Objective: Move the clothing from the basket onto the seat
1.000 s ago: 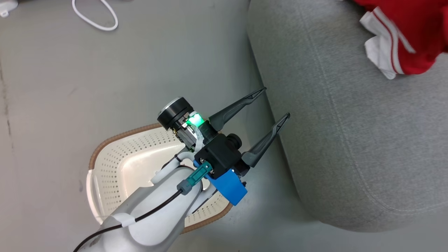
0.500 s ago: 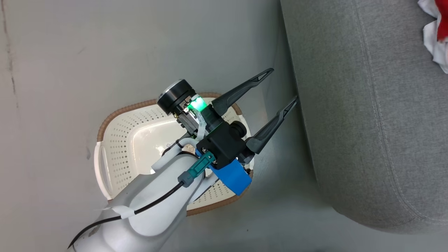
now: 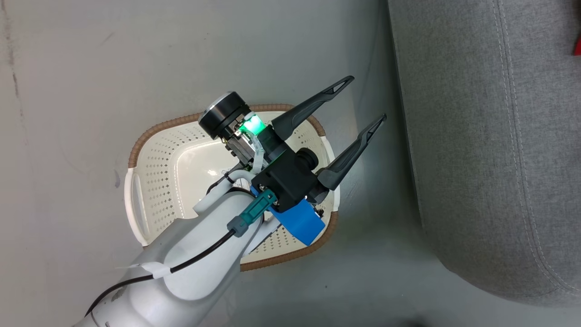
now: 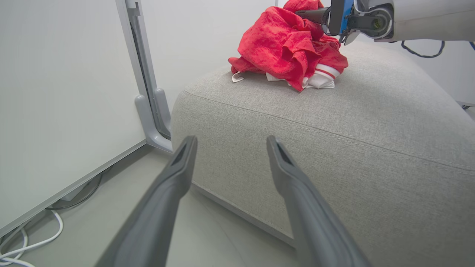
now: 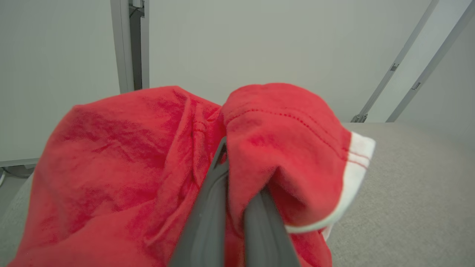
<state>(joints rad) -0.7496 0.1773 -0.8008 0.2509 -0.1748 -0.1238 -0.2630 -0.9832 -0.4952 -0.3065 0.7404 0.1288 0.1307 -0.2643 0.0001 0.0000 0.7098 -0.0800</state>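
The cream basket [image 3: 154,181] with its brown rim stands on the floor, and what shows of its inside is bare. My left gripper [image 3: 366,99] hangs open over its right side, holding nothing, fingers pointing at the grey seat [image 3: 476,136]. In the left wrist view the left gripper [image 4: 231,140] faces the seat [image 4: 334,122], where the red clothing [image 4: 289,44] lies heaped on top. My right gripper [image 4: 301,14] reaches into that heap from the upper right. The right wrist view shows the right gripper [image 5: 232,185] shut on a fold of the clothing [image 5: 122,167] with white trim, above the seat [image 5: 408,193].
A grey metal post [image 4: 148,92] and a pale wall panel [image 4: 55,92] stand left of the seat. White cable [image 4: 22,244] lies on the floor by the wall. Grey floor [image 3: 136,54] surrounds the basket, with a narrow gap between basket and seat.
The head camera has swung, so the basket now sits higher and fuller in the picture and the clothing has slid off the right edge. The left gripper stays open over the basket.
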